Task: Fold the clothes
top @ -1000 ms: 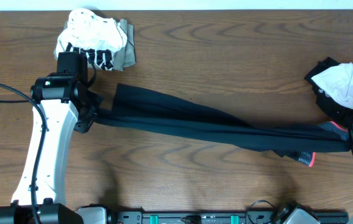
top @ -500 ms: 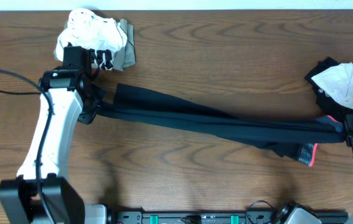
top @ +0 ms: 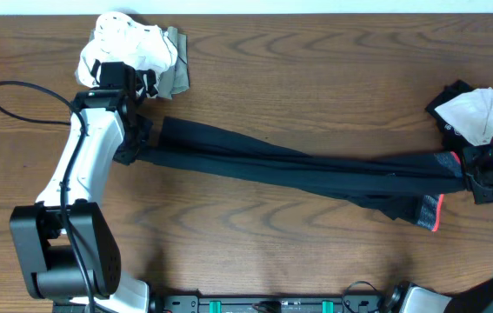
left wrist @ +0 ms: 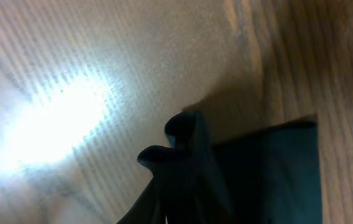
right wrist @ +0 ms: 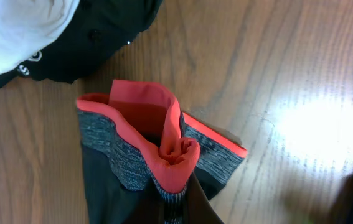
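Observation:
Long black trousers [top: 316,169] lie stretched across the table from left to right. My left gripper [top: 133,149] is at their leg ends. In the left wrist view the black cloth [left wrist: 226,174] rises bunched from between the jaws, and the fingers themselves are hidden. At the far right, my right gripper [top: 476,178] is shut on the grey waistband [right wrist: 126,149] with its red-orange edge [right wrist: 176,146] pinched into a fold. Another piece of the waistband [top: 429,213] hangs below the line of the trousers.
A white black-printed top [top: 129,56] with an olive piece [top: 176,74] is heaped at the back left, just behind my left wrist. A black-and-white garment [top: 476,117] lies at the right edge beside my right gripper. A black cable [top: 20,96] loops at the left.
Both grippers have moved toward the far side of the table, carrying the trousers with them. The trousers now hang lower and a little slacker, and the waistband end sits closer to the black-and-white garment.

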